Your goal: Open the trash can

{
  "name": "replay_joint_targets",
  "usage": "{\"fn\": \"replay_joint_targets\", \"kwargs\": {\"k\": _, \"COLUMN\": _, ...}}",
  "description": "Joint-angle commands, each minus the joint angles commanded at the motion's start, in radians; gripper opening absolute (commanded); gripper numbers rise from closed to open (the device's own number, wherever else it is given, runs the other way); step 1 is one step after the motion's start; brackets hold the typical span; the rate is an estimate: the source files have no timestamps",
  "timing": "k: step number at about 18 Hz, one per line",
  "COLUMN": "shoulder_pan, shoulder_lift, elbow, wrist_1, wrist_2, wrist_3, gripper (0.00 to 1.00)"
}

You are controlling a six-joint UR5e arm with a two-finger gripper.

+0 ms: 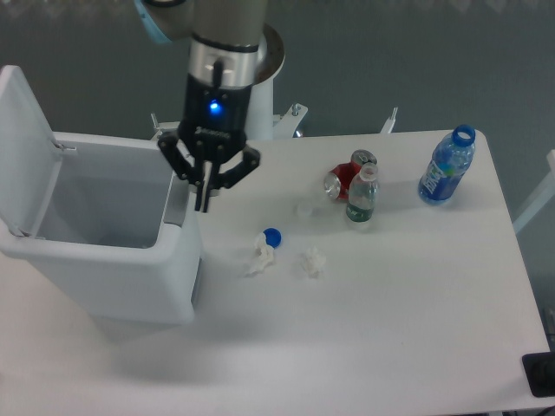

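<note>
Trash can (113, 260) lid up, its top edge cropped

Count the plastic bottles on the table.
2: a blue bottle near the table's far right corner, capped, and a small clear bottle beside the red can.

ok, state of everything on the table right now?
trash can: open, lid swung up at the left
hand: fingers together, empty, over the bin's right rim
blue bottle: upright, capped
green bottle: upright, capped
red can: on its side
blue cap: loose
</note>
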Motion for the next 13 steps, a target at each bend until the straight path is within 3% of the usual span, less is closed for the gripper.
{"fn": "replay_joint_targets", "kwargs": {"k": 2, "shoulder_pan": 0.024, "shoulder_lift": 0.014, "elbow": 0.002, "wrist_1": 0.0, "wrist_2": 0.0, "wrist_3": 0.0, "gripper": 0.71}}
{"fn": "replay_joint_targets", "kwargs": {"k": 3, "shoulder_pan": 0.041, "shoulder_lift": 0.015, "elbow": 0.0, "wrist_1": 0.0, "wrist_2": 0.0, "wrist_3": 0.005, "gripper": 0.98}}
{"fn": "replay_joint_targets", "kwargs": {"k": 7, "shoulder_pan": 0.094, "shoulder_lift": 0.015, "elbow": 0.003, "wrist_1": 0.003, "wrist_2": 0.008, "wrist_3": 0.078, "gripper": 1.0}}
{"fn": "replay_joint_targets", "kwargs": {"k": 13, "shoulder_pan": 0.158, "shoulder_lift": -0.008, "elbow": 0.014, "wrist_1": 0.003, "wrist_2": 0.099, "wrist_3": 0.308, "gripper": 1.0}}
